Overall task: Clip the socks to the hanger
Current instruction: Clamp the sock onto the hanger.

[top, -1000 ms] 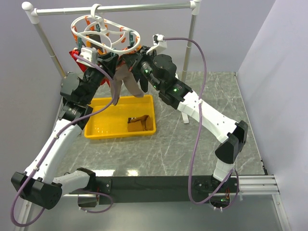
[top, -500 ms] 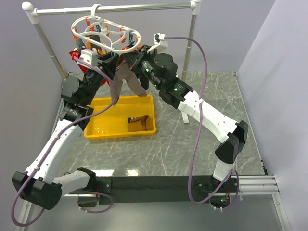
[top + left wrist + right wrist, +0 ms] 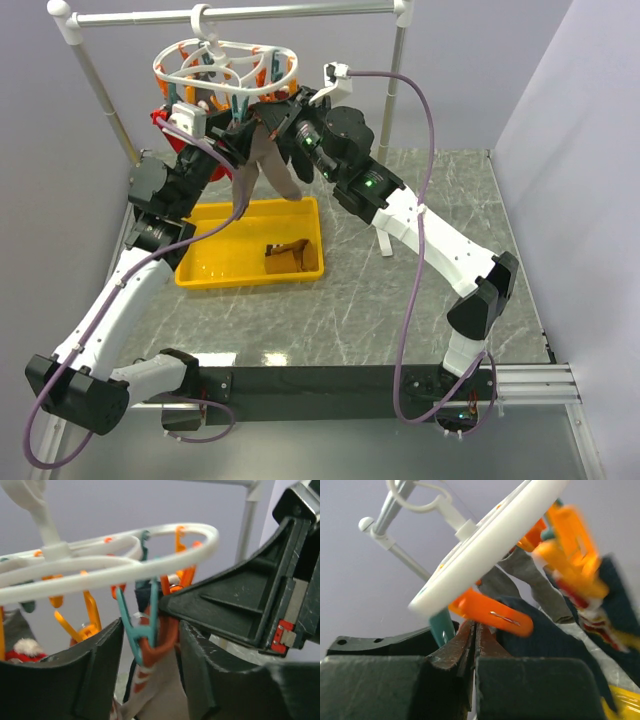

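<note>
The white oval hanger (image 3: 225,68) hangs by its hook from the rail, with orange and teal clothespins under it. A grey-beige sock (image 3: 262,160) with a rust striped cuff hangs from it between both grippers. In the left wrist view a teal clothespin (image 3: 135,630) bites that cuff. My left gripper (image 3: 150,650) stands open, one finger on each side of the clothespin with a gap to it. My right gripper (image 3: 472,630) is shut on the cuff's edge right under the hanger ring (image 3: 490,545). Red socks (image 3: 162,116) hang at the hanger's left side.
The white pole-and-rail stand (image 3: 230,14) carries the hanger, its posts at left and right. Below it a yellow tray (image 3: 200,268) sits on the marble table and holds a brown sock (image 3: 285,258). A wall runs along the right side.
My left gripper has opened off the teal clothespin, which now grips the sock's cuff. The hanger has swung up and levelled. The right gripper stays shut on the cuff.
</note>
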`<state>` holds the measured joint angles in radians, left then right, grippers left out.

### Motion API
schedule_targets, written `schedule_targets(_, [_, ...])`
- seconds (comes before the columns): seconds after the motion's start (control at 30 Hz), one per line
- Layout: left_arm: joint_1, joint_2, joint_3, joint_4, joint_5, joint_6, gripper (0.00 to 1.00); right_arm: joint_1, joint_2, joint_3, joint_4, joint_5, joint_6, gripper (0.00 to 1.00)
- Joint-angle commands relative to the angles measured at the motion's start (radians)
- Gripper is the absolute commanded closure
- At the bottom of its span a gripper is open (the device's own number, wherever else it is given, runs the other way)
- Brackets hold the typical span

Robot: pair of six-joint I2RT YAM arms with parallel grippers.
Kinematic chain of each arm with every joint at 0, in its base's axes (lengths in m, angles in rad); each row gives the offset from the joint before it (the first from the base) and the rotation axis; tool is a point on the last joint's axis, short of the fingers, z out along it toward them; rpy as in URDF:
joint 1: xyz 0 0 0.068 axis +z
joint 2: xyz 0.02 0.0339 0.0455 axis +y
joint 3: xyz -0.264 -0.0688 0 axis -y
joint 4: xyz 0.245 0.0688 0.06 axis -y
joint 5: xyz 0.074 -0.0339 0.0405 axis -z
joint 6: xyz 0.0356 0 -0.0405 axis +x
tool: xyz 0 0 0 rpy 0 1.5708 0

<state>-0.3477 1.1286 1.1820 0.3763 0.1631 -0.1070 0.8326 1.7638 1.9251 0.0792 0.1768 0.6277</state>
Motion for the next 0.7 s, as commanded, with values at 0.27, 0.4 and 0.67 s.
schedule_targets(0.27, [-0.002, -0.056, 0.071, -0.108, -0.057, -0.065, 0.23, -0.018, -0.035, 0.034, 0.037, 0.02, -0.017, 1.0])
schedule_targets(0.4, [0.015, -0.075, 0.105, -0.206, -0.129, -0.121, 0.2, -0.024, -0.044, 0.02, 0.028, 0.021, -0.029, 1.0])
schedule_targets(0.67, [0.075, -0.026, 0.275, -0.482, -0.243, -0.232, 0.21, -0.029, -0.067, -0.032, 0.021, 0.026, -0.052, 1.0])
